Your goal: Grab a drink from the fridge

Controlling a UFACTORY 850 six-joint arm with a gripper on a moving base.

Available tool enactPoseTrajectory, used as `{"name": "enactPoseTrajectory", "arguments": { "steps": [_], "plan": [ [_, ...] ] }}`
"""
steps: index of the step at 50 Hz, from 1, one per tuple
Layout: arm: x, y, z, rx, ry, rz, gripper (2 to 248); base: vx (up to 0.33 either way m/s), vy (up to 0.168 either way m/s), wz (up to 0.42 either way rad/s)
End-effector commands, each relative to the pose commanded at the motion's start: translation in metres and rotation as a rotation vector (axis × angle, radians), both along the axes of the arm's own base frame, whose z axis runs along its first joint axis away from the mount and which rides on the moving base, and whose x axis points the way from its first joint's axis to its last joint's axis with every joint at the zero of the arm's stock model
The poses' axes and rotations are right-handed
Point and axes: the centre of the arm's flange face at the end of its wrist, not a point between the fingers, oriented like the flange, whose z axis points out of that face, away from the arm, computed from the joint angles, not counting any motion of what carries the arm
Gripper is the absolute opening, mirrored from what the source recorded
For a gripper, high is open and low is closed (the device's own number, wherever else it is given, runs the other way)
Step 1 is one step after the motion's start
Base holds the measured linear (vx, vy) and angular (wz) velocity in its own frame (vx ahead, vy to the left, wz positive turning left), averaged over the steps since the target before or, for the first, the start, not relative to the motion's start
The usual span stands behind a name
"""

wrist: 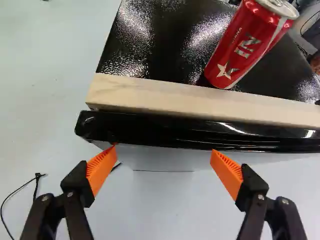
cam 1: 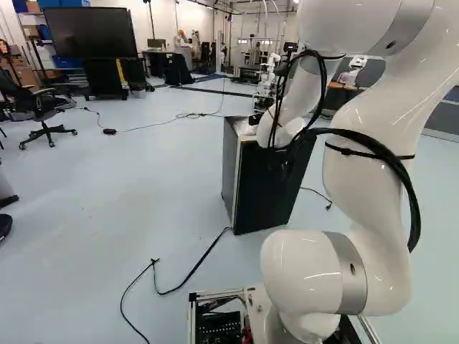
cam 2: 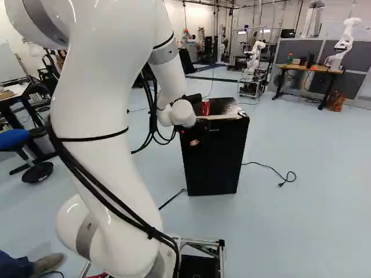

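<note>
Standing atop fridge [cam 2: 217, 165], red can [wrist: 247, 45] ahead of spread gripper [cam 2: 194, 142].

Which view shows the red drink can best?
The wrist view: the red can is large there, its side and part of its lid visible. The right base view shows it small, upright on top of the fridge. In the left base view, where the arm covers part of that top, I cannot make it out.
</note>
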Motion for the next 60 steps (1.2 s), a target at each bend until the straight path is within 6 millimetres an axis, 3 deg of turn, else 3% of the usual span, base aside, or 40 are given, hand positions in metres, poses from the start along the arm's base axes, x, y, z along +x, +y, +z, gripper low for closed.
{"name": "enactPoseTrajectory", "arguments": {
  "steps": [33, 60],
  "plan": [
    [-0.001, 0.000, 0.000, 0.000, 0.001, 0.000, 247, 0.000, 0.000, 0.000],
    [-0.045, 0.003, 0.004, 0.008, -0.006, -0.014, 247, 0.000, 0.000, 0.000]
  ]
}}
